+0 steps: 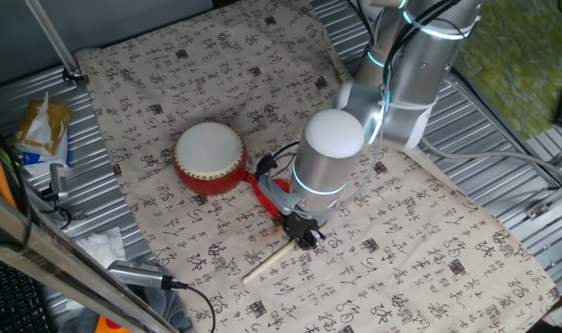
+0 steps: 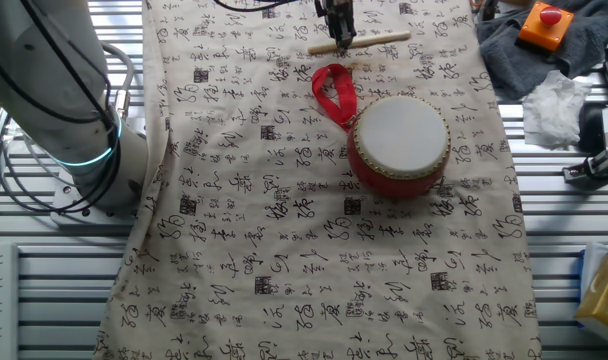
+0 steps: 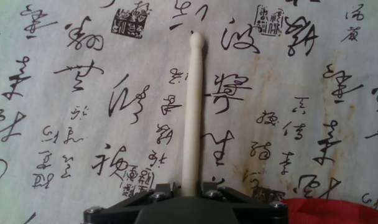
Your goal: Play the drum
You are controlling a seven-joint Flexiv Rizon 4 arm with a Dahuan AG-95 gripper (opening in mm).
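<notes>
My pincer (image 1: 306, 234) is down at the cloth, on the ribbon side of the drum (image 1: 209, 158), with the thin wooden stick (image 3: 193, 112) running out from between its fingers. In hand view the stick's near part sits in the gap between the two finger bases and its rounded tip points away over the cloth; I judge the fingers pressed onto it, pinching the stick, though the contact itself lies at the frame's edge

Step in hand, as I judge it: taking up the stick. The stick looks flat on the cloth along its length, not yet raised. No beat on the skin yet

The drum stands upright on its red body, white skin up, near the pincer but apart from it. Its red ribbon loop (image 2: 333, 92) trails from the drum toward the stick and ends just beside my fingers; a red edge shows at the lower corner of hand view

Next move calls for: lift clear of the ribbon, swing the tip toward the drum, bring the tip down on the white skin. Grip is partway along the stick, so it may pivot

Surface: pale cloth (image 2: 284, 250) printed with black calligraphy and seals, a few wrinkles, over ribbed metal decking (image 1: 503, 157). Beyond the drum's far side from me, crumpled white tissue (image 2: 556, 105) and an orange box with a red button (image 2: 542, 24) on grey fabric
</notes>
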